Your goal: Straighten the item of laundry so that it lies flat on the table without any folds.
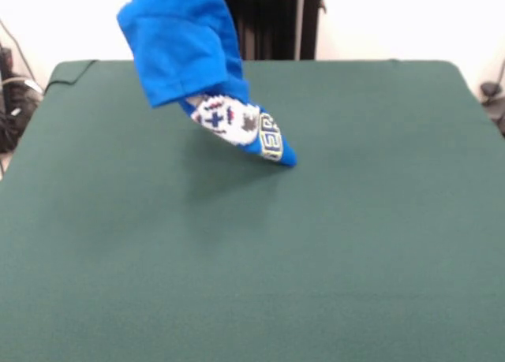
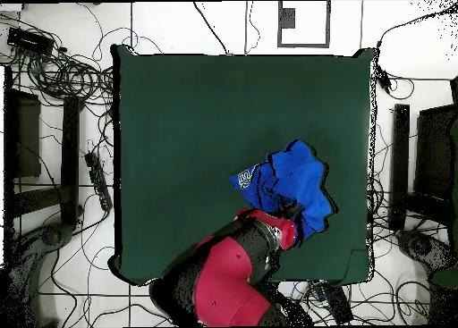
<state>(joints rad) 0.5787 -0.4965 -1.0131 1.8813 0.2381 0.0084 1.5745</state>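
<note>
Over the near side of the big dark green felt-covered table (image 1: 316, 244) I've got the bright blue short-sleeved T-shirt (image 1: 181, 46) hanging in a bunch, lifted from above; its lowest corner, showing the white-grey controller print and a bit of yellow-outlined lettering, looks to be just brushing the felt; most of the cloth is in the air. From overhead the shirt (image 2: 291, 186) sits as a crumpled heap toward the robot's edge of the table (image 2: 179, 119), right at the end of my red and black arm (image 2: 233, 271); the gripper itself is out of sight in the front view, but from overhead I can see it reaching into the fabric, closed on the shirt, and the cloth hangs from that spot. Risks from here, as I read them: let go now and it drops back into a wad, folds and all; drag too fast and the trailing corner could tuck under itself; the grip may hold several layers, which would keep the shirt doubled however I lay it down.
</note>
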